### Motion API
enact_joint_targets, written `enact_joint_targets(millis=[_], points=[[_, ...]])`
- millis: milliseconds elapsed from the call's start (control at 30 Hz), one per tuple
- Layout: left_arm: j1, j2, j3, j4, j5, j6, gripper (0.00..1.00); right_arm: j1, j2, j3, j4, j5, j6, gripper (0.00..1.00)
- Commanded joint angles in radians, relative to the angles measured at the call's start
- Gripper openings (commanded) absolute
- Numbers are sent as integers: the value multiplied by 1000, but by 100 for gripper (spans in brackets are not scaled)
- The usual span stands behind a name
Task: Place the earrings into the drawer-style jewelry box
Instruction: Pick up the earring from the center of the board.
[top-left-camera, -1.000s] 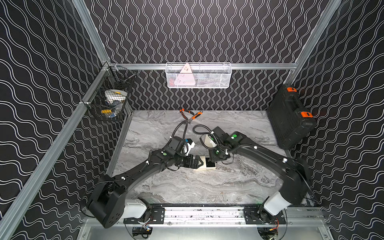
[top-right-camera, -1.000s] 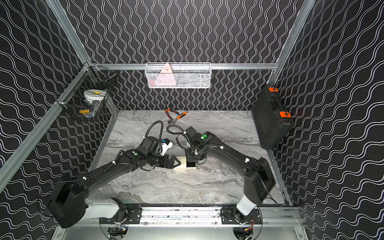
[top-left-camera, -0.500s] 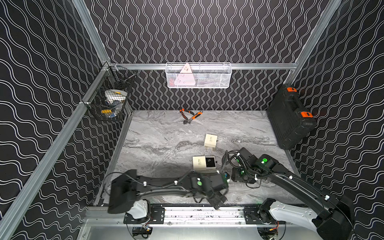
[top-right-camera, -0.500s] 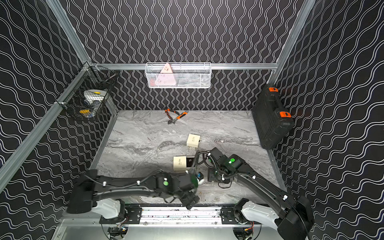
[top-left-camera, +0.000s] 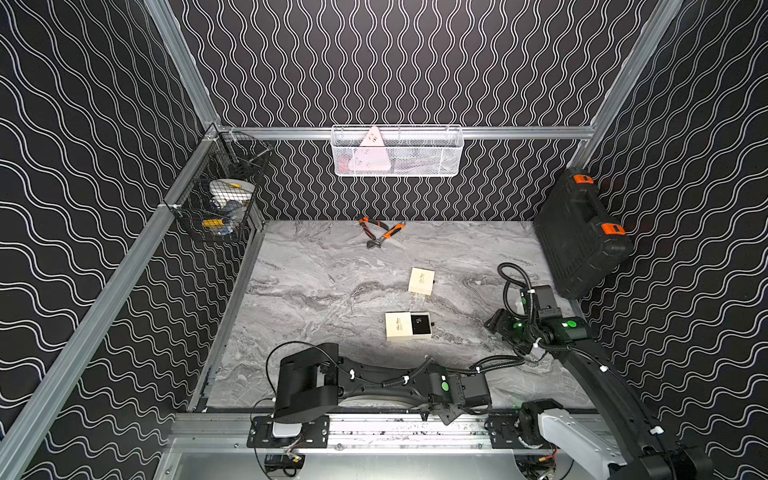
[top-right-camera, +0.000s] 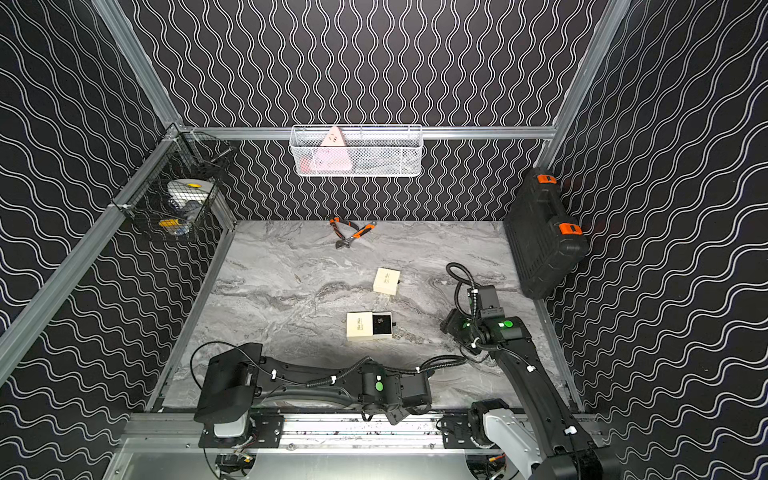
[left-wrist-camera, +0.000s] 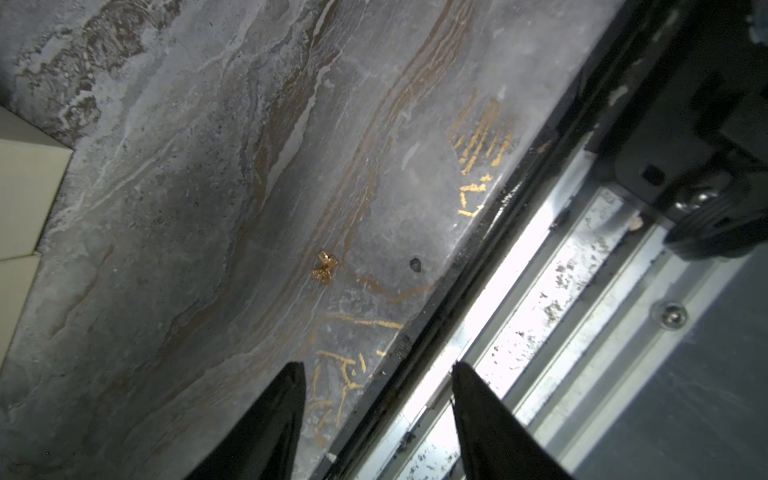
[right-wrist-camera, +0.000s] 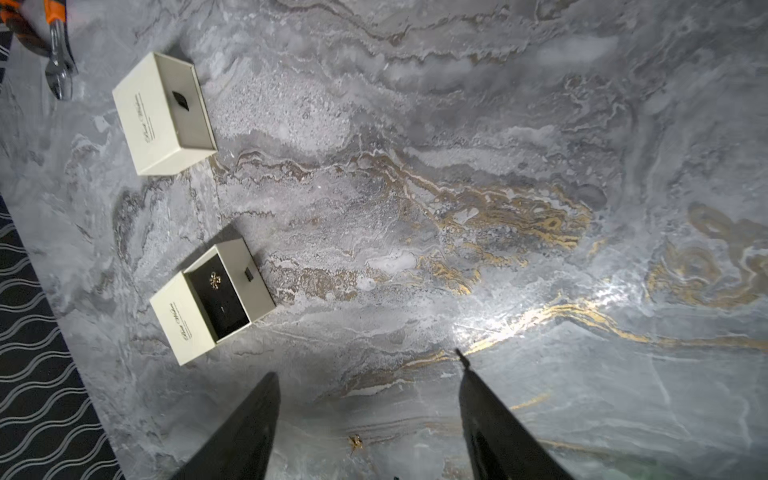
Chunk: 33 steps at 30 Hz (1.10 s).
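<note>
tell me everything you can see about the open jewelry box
The open jewelry box is small, cream and card-like, with dark script on its top. Its drawer is slid partway out, showing a black lining and a dark pull tab. One gold earring lies inside. It sits flat on the marble table; nothing else touches it.

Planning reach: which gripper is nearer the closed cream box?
Right. The right gripper hovers right of the closed cream box, nearer the front; the left gripper is farther off at the front edge of the table, past the open drawer box.
</note>
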Motion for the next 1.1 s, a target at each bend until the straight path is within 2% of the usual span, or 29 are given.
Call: enact_joint_targets(millis=[0, 167, 400, 600, 900, 967, 1067], points=[[35, 7, -10, 20, 0, -22, 54, -48, 4, -13, 67, -111, -25, 69], [72, 15, -18, 50, 33, -13, 43, -84, 16, -25, 84, -155, -37, 69], [76, 67, 18, 45, 60, 12, 39, -99, 32, -33, 103, -182, -45, 70], [78, 90, 30, 43, 51, 20, 30, -106, 45, -45, 124, -209, -48, 70], [90, 118, 47, 46, 66, 28, 13, -110, 59, -50, 128, -225, -58, 70], [94, 118, 44, 48, 68, 27, 5, -110, 61, -50, 131, -228, -59, 70], [96, 115, 39, 51, 71, 25, 0, -112, 64, -51, 131, -231, -61, 70]])
